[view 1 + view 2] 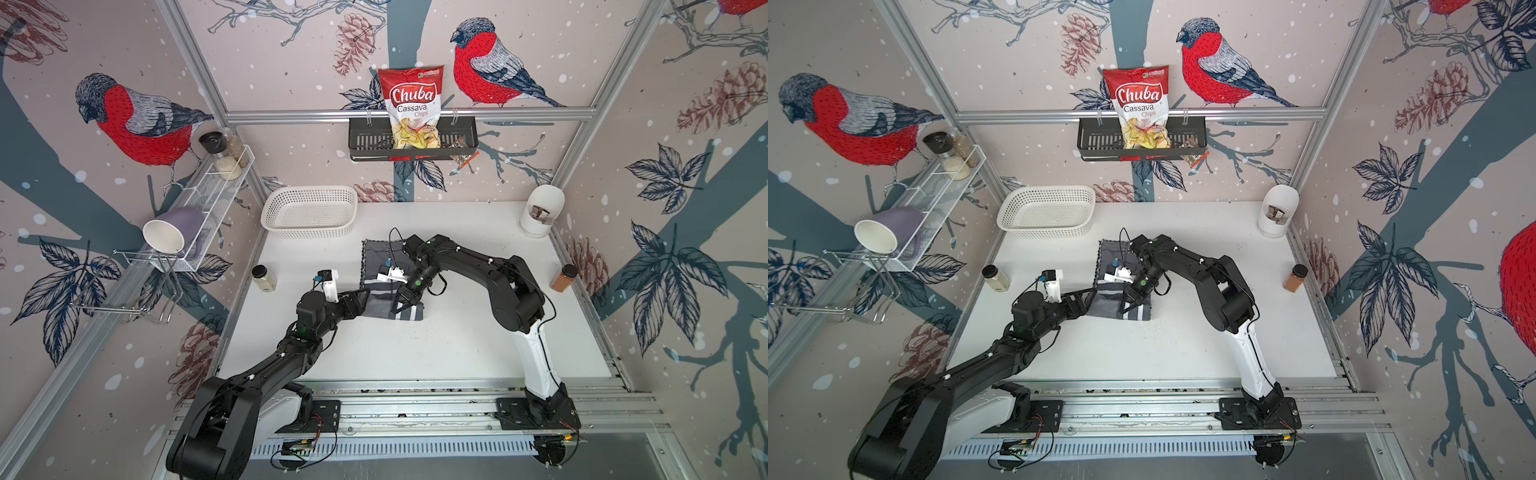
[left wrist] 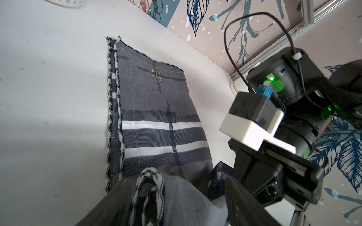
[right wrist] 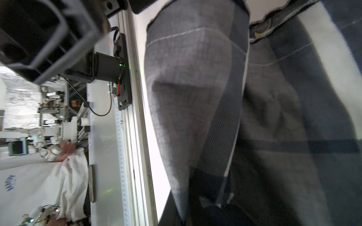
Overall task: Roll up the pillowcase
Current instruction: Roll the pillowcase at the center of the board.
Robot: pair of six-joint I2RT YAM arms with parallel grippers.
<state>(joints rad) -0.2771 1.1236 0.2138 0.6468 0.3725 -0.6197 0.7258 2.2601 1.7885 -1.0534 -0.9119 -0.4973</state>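
White table (image 1: 436,353) — bearing basket (image 1: 309,230), pillowcase (image 1: 375,259), pale jar (image 1: 264,278), brown jar (image 1: 563,279), white canister (image 1: 541,210).

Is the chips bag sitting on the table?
No, the chips bag stands in the black rack hung on the back wall, above the table.

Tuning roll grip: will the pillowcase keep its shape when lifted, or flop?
Likely floppy: the pillowcase drapes and creases at its raised near end. Probably light, since the weave looks thin. The loose roll may well unwind if released.
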